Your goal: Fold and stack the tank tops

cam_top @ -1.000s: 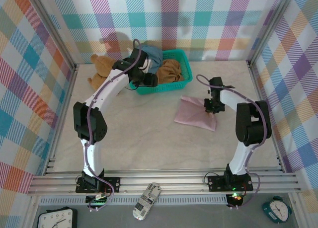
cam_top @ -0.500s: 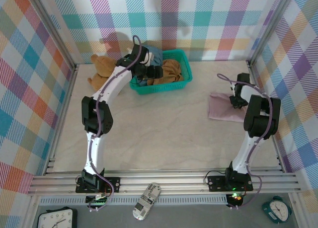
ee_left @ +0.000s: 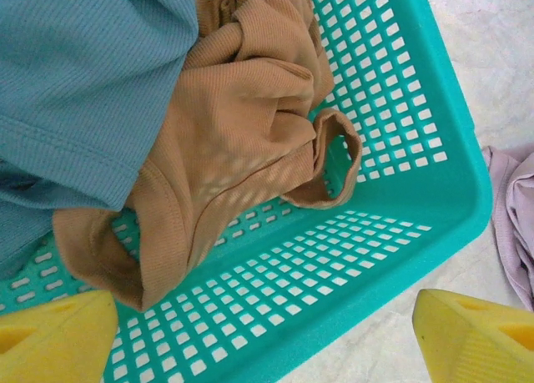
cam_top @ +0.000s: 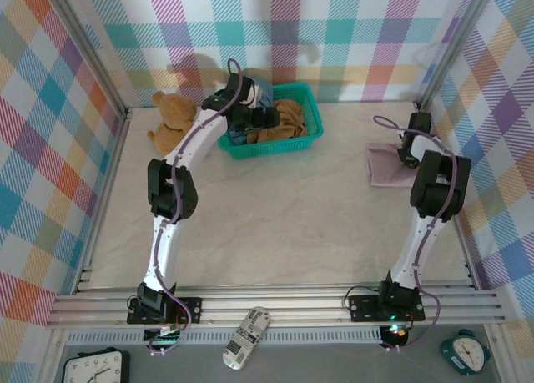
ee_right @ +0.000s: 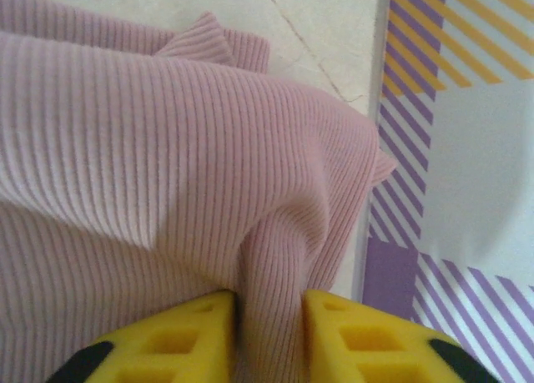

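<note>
The dusty pink tank top (cam_top: 389, 165) lies folded flat on the table by the right wall. A ridge of its ribbed cloth (ee_right: 167, 149) is pinched between the yellow fingers of my right gripper (ee_right: 267, 337), which is starting to open. The ochre brown tank top (ee_left: 242, 108) and the slate blue tank top (ee_left: 83, 74) lie crumpled in the teal mesh basket (ee_left: 392, 191). My left gripper (ee_left: 267, 350) hovers open over the basket's near wall, its fingertips (ee_left: 50, 337) wide apart and holding nothing. From above, the left gripper (cam_top: 253, 118) is over the basket (cam_top: 269, 148).
A brown teddy bear (cam_top: 171, 116) sits left of the basket at the back. The checkered right wall (ee_right: 450, 149) is just beyond the pink cloth, close to my right gripper (cam_top: 410, 151). Off the table's front edge lie a remote (cam_top: 247, 336) and clocks.
My right gripper has dragged the pink tank top from mid-table to the right wall. My left gripper has opened wide and shifted further over the basket.
</note>
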### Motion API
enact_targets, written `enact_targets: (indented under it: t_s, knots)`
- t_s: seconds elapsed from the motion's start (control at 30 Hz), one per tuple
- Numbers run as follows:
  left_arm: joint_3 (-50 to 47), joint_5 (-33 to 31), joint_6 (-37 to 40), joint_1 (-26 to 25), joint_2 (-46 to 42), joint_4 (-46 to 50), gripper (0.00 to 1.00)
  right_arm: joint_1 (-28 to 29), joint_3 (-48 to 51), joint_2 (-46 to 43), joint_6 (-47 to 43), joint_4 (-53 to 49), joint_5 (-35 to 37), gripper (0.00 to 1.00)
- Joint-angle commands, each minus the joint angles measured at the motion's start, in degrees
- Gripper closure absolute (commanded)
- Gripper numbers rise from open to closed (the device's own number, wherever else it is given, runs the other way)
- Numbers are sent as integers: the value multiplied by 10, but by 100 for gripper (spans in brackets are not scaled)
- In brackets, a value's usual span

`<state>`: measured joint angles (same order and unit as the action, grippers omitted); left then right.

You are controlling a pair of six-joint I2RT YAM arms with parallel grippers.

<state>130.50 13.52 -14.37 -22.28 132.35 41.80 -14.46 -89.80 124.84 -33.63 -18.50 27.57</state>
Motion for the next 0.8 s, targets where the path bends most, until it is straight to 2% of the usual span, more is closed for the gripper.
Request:
enact_targets:
  t_s: [0.0,0.23,0.33,0.47,0.63,0.77]
  knots:
    - [43,13,-2,4,32,10,10,-10,-6,3,-23,5,-19,61]
    - [144,1,20,5,107,38,11,-9,14,-106,38,-34,-155,48]
    - [155,10,20,5,129,17,12,-7,59,-178,88,-41,-253,42]
    - [185,-24,44,4,160,28,16,3,141,-271,145,-28,-359,38]
    - [191,-138,69,7,166,44,18,35,226,-375,190,-39,-412,37]
    - [192,-142,75,12,176,31,21,60,260,-429,217,-69,-431,36]
